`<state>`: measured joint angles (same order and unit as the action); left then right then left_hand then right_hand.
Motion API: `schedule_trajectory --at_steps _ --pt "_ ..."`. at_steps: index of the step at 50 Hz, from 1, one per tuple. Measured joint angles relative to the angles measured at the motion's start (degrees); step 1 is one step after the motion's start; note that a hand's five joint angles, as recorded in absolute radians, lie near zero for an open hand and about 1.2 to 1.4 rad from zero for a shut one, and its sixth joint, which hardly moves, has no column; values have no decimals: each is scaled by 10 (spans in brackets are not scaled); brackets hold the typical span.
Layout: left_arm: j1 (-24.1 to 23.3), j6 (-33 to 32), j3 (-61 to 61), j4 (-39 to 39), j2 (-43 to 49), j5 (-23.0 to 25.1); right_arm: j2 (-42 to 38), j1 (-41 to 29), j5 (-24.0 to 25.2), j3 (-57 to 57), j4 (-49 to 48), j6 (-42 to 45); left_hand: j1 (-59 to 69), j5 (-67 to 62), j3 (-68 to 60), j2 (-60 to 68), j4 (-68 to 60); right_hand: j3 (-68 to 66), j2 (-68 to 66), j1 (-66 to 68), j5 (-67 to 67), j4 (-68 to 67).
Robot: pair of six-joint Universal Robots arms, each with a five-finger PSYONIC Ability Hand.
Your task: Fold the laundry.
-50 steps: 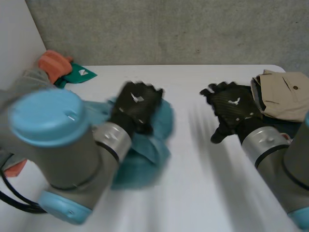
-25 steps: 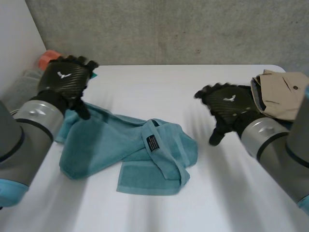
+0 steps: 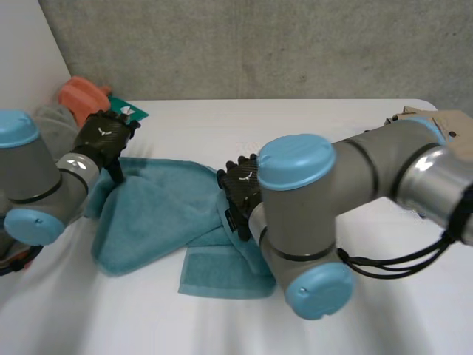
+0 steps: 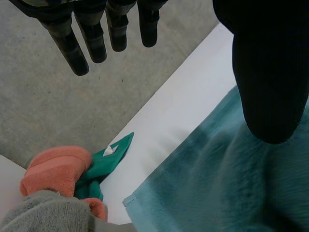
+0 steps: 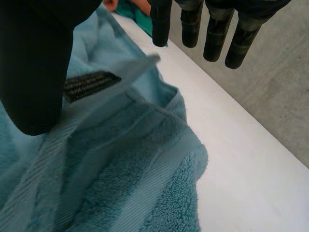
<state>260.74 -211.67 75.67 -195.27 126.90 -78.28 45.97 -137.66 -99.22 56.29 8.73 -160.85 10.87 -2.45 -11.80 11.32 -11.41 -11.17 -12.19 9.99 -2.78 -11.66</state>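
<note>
Right hand (image 3: 240, 185) swung in, fingers (image 5: 192, 24) straight over towel (image 3: 155, 214).

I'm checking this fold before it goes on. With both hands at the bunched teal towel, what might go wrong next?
1. The teal terry towel lies bunched, with layers doubled near its black label; the right hand, fingers straight above it, may pinch two layers at once.
2. The left hand is at the towel's far corner, close to the pile of orange and green cloths; a pull that way might drag the towel into them.
</note>
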Motion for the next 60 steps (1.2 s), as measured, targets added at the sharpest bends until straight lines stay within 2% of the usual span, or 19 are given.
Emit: schedule_trajectory --at_steps 3,4,5,6,7,8,9,11,17,19,21,28,32,35,37,39,45,55,60 --pt "1 -8 -18 -8 25 -1 -29 -1 -9 -29 -1 7 0 0 0 0 0 -12 -8 10 -8 -9" --pt "1 -9 -23 -9 31 -1 -38 -1 -11 -38 0 9 0 0 0 0 0 -96 -89 79 -75 -82" --pt "0 -10 -29 -11 40 -1 -48 0 -13 -48 1 11 0 0 0 0 0 -217 -213 205 -197 -211" --pt "0 -11 -32 -11 44 -1 -52 0 -14 -54 2 12 0 0 0 0 0 -217 -213 205 -197 -211" --pt "0 -11 -34 -12 47 -1 -54 0 -14 -57 2 12 0 0 0 0 0 -299 -310 284 -274 -293" --pt "0 -10 -36 -12 50 -1 -56 0 -15 -61 4 13 0 0 0 0 0 -299 -310 284 -274 -293" --pt "0 -10 -38 -12 55 -2 -52 1 -14 -68 7 14 0 0 0 0 0 -518 -518 445 -490 -515" --pt "-1 -9 -38 -12 57 -2 -41 2 -13 -67 10 15 0 0 0 0 0 -550 -545 451 -522 -549" --pt "-1 -5 -35 -11 54 -2 72 11 3 -23 21 45 0 0 0 0 0 -562 -547 451 -529 -562" --pt "-1 -5 -35 -11 53 -2 86 11 6 -17 23 53 0 0 0 0 0 -562 -547 451 -529 -562" --pt "-1 -5 -36 -10 51 -2 160 15 37 25 38 105 0 0 0 0 0 -562 -547 451 -529 -562" --pt "-3 -6 -39 -10 50 -2 292 29 143 100 70 206 0 0 0 0 0 -562 -547 451 -529 -563" --pt "-7 -6 -41 -11 51 -1 354 43 202 129 76 224 0 0 0 0 0 -562 -547 451 -529 -563" --pt "-15 -6 -45 -11 53 0 413 56 264 153 74 228 0 0 0 0 0 -562 -547 451 -529 -564" --pt "-17 -6 -46 -11 53 0 421 57 273 156 73 227 0 0 0 0 0 -562 -547 451 -529 -564" --pt "-25 -6 -49 -12 57 0 455 65 303 165 69 223 0 0 0 0 0 -562 -547 451 -529 -564" --pt "-41 -6 -63 -15 70 0 509 80 327 177 64 204 0 0 0 0 0 -562 -547 451 -529 -564" --pt "-66 -6 -83 -16 92 3 558 95 324 182 41 178 0 0 0 0 0 -562 -547 451 -529 -564" --pt "-74 -8 -84 -15 102 25 567 123 317 178 19 171 35 -19 -24 26 -26 -562 -547 451 -529 -564"
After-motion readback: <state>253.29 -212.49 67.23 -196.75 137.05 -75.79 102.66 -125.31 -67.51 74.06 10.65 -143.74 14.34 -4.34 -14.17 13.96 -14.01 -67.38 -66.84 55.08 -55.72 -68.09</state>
